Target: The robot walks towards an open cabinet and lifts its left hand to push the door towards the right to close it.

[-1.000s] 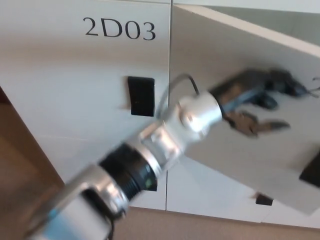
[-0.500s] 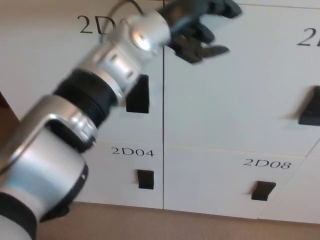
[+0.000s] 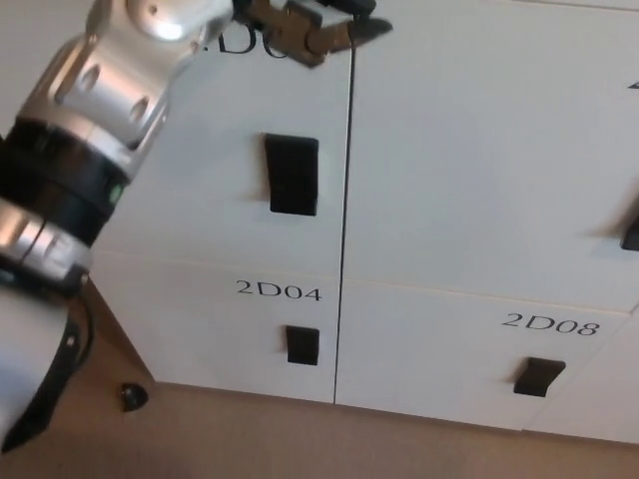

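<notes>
- Cabinet door [image 3: 479,150]: the upper-right panel, right of the vertical seam [image 3: 346,170]. It sits flush with the neighbouring fronts, no gap showing, so I judge it closed or as good as closed.
- Left robot hand [image 3: 310,25]: at the top edge of the view, straddling the seam just above the door's top-left corner. Fingers look loosely spread and hold nothing; the top of the hand is cropped, so contact with the panel is unclear.
- Right robot hand: not in view.
- Handling, my read: a rigid flat board on hinges, light, swings freely, not fragile. The smooth white laminate is slick, so a flat push beats any pinch.
- Where to press: the free edge at the right, on the face, square to the panel. Its own black handle [image 3: 631,232] only shows at the right edge of the view.
- Don't confuse it with the black handle [image 3: 292,175] on the left-hand panel, or with the lower drawers 2D04 [image 3: 280,290] and 2D08 [image 3: 551,324].
- Risk: a fingertip catching in the seam if the door needs a last nudge.
</notes>
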You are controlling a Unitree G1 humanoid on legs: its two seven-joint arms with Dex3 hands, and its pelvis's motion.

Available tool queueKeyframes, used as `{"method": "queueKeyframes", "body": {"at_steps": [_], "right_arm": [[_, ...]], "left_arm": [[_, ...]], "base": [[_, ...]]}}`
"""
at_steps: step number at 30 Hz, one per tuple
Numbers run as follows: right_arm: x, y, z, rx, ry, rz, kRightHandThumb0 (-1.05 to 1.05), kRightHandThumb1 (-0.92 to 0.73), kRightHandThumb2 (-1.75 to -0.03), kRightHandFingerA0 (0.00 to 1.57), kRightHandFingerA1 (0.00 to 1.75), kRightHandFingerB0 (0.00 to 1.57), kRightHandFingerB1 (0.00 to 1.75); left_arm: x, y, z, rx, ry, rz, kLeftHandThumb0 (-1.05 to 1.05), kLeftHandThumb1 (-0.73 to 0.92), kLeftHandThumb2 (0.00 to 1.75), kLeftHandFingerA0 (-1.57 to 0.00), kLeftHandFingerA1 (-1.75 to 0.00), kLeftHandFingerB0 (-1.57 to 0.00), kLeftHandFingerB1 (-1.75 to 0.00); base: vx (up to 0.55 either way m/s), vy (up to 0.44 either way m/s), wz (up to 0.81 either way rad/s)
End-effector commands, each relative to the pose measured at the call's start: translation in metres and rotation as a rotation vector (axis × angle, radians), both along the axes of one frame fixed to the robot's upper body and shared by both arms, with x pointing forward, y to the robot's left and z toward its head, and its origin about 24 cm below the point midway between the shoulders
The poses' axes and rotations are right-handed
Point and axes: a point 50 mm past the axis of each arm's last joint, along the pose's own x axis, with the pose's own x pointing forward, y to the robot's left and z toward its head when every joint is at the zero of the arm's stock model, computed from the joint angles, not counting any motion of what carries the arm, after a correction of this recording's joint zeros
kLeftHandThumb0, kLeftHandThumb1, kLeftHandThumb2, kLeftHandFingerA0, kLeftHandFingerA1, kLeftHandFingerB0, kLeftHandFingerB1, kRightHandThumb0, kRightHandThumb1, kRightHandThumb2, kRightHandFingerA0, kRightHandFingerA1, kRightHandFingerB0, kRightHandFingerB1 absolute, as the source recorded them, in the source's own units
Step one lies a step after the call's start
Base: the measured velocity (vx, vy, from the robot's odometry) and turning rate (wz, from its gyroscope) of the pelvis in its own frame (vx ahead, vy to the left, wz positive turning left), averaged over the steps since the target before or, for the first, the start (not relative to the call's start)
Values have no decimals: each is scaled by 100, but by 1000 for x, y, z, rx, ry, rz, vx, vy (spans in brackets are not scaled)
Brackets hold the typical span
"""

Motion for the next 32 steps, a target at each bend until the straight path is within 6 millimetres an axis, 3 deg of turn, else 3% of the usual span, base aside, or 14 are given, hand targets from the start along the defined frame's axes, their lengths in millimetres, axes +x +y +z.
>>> {"method": "queueKeyframes", "body": {"at_steps": [1,2,3,9,10,12,13,16,17,20,21,22,23,32], "right_arm": [[97,47,63,98,-390,283,-22,-70,-60,60,52,47,46],[100,51,66,89,-392,298,-22,-70,-60,60,52,47,46],[110,60,72,83,-411,336,-21,-71,-60,64,50,51,45],[150,99,88,54,-483,489,-26,-70,-60,63,55,50,47],[166,109,93,47,-503,522,-26,-69,-60,60,55,49,48],[182,118,100,41,-521,547,-26,-69,-60,60,55,49,48],[190,120,102,54,-526,535,-23,-70,-60,59,56,47,49],[208,122,104,69,-524,485,-24,-71,-61,59,57,46,49],[208,122,104,69,-524,485,-24,-71,-61,59,57,46,49],[212,122,100,74,-516,441,-24,-71,-61,61,57,46,48],[207,123,91,92,-495,407,-23,-71,-61,61,55,46,47],[203,124,85,105,-478,384,-23,-71,-61,61,55,46,47],[198,123,74,107,-445,361,-24,-69,-60,58,57,44,48],[194,94,48,71,-300,278,-30,-67,-60,58,54,43,45]], "left_arm": [[-220,3,-22,-54,309,-826,-63,51,91,-43,-54,-25,-44],[-225,5,-23,-69,326,-842,-63,51,91,-43,-54,-25,-44],[-234,10,-25,-104,365,-884,-77,64,65,-43,-38,-36,-34],[-258,44,-28,-243,432,-964,-77,74,65,-47,-43,-41,-36],[-249,75,-34,-211,448,-890,-63,51,91,-43,-54,-25,-44],[-246,115,-42,-180,492,-788,-63,51,91,-43,-54,-25,-44],[-235,136,-54,-194,526,-686,-62,59,60,-44,-37,-35,-33],[-196,199,-119,-332,636,-254,-53,66,59,-44,-38,-34,-33],[-196,199,-119,-332,636,-254,-53,66,59,-44,-38,-34,-33],[-192,226,-176,-545,739,127,-48,62,60,-55,-41,-44,-36],[-198,237,-202,-701,760,356,-49,46,87,-62,-62,-39,-51],[-205,243,-221,-800,781,510,-49,46,87,-62,-62,-39,-51],[-210,250,-236,-840,797,699,-50,67,60,-63,-45,-48,-39],[-213,283,-257,-696,766,1026,-45,63,58,-63,-47,-52,-42]], "base": [[0,0,0],[0,0,0],[0,0,0],[0,0,0],[0,0,0],[0,0,0],[0,0,0],[0,0,0],[14,-11,8],[3,-5,5],[0,0,0],[0,0,0],[0,0,0],[0,0,0]]}}
